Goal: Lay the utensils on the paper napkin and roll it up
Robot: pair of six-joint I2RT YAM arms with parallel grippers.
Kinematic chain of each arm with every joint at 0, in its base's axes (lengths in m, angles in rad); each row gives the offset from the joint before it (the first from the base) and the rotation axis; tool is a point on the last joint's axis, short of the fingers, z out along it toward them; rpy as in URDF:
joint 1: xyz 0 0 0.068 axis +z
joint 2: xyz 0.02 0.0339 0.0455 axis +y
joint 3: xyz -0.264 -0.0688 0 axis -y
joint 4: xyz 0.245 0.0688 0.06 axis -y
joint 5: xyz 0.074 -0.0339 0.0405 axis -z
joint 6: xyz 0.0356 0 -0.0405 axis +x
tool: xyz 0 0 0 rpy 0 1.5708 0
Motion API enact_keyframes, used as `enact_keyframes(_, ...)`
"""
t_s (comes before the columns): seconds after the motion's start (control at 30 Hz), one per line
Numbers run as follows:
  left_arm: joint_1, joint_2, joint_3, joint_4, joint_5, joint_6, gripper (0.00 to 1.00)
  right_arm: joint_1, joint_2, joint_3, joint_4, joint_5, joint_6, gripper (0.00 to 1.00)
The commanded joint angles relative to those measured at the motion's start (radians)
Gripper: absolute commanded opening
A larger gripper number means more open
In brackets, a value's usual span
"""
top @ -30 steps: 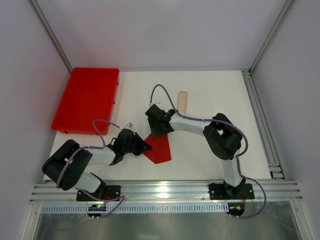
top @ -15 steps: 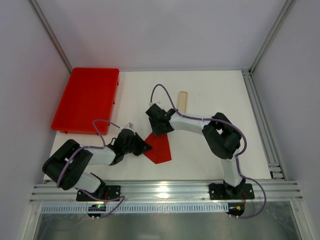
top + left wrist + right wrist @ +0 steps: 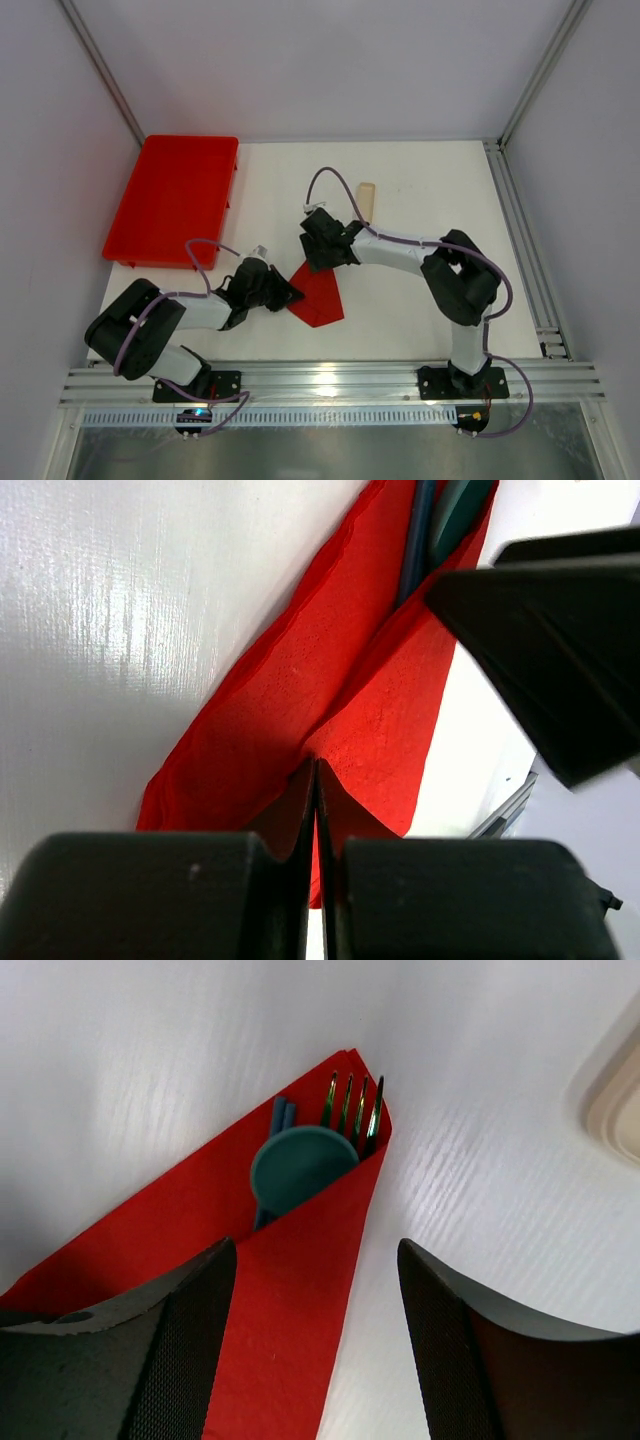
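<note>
Nudged right, right end effector [image 3: 318, 1258] gaping over utensils [image 3: 305, 1160], left end effector [image 3: 315, 800] clenched on paper napkin [image 3: 290, 700]; keep fold taut.

left gripper [image 3: 315, 780] pinched closed, right gripper [image 3: 313, 1260] spread wide

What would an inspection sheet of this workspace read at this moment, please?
Surface: white table, glossy, no spills seen.
Job's things: red paper napkin folded into a pocket around the teal utensils; fork tines and spoon bowl show at its open end.
Clutter: red tray at the far left corner; pale beige strip beyond the right arm.
Grippers: left pincer shut on the napkin's fold; right pincer open above the napkin, holding nothing.
Cables: purple cables loop along both arms, off the napkin.
Surroundings: aluminium rail at the near edge; pale walls around.
</note>
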Motion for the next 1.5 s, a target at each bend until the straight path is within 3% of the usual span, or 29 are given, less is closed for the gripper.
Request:
enact_keyframes(0.0, -0.012, 0.032, -0.021, -0.157, -0.023, 0.041, 0.0, 0.008, -0.168, -0.044, 0.067, 0.006, -0.017, 0.7)
enact_keyframes(0.17, -0.012, 0.032, -0.015, -0.17, -0.026, 0.048, 0.0, 0.034, -0.331, -0.165, 0.099, -0.013, 0.021, 0.69)
enact_keyframes(0.23, -0.012, 0.031, -0.011, -0.18, -0.028, 0.055, 0.0, 0.048, -0.363, -0.244, 0.154, -0.076, 0.035, 0.64)
enact_keyframes(0.33, -0.012, 0.028, -0.003, -0.194, -0.029, 0.062, 0.0, 0.054, -0.385, -0.332, 0.239, -0.181, 0.052, 0.44)
enact_keyframes(0.37, -0.01, 0.028, -0.003, -0.197, -0.034, 0.064, 0.0, 0.056, -0.377, -0.363, 0.258, -0.194, 0.058, 0.3)
enact_keyframes(0.47, -0.01, 0.026, 0.002, -0.209, -0.032, 0.068, 0.0, 0.059, -0.331, -0.384, 0.305, -0.216, 0.067, 0.07)
enact_keyframes(0.5, -0.01, 0.026, 0.003, -0.211, -0.034, 0.07, 0.0, 0.062, -0.319, -0.384, 0.317, -0.216, 0.069, 0.04)
enact_keyframes(1.07, -0.012, 0.003, 0.018, -0.254, -0.046, 0.085, 0.0, 0.109, -0.187, -0.341, 0.343, -0.224, 0.09, 0.04)
enact_keyframes(1.47, -0.012, 0.003, 0.021, -0.263, -0.052, 0.091, 0.0, 0.126, -0.224, -0.393, 0.383, -0.207, 0.095, 0.04)
